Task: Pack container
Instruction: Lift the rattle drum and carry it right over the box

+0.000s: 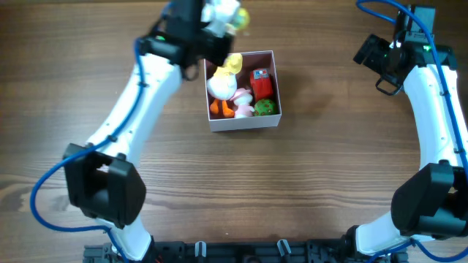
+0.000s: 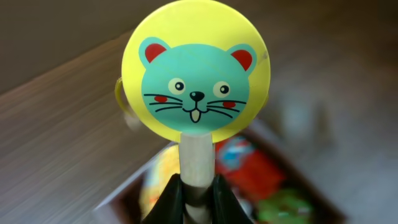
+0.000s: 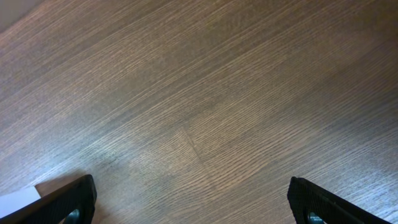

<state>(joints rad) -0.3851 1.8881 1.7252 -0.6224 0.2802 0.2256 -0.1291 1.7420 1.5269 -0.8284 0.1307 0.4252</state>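
Observation:
The container is a small white-walled square box near the table's top centre, also blurred in the left wrist view. It holds a white and yellow duck, a red toy, a pink toy and a green toy. My left gripper is shut on the white handle of a yellow round rattle with a teal mouse face. It holds the rattle above the box's far left corner. My right gripper is open and empty over bare wood at the far right.
The wooden table surrounds the box. A white corner shows at the lower left edge of the right wrist view.

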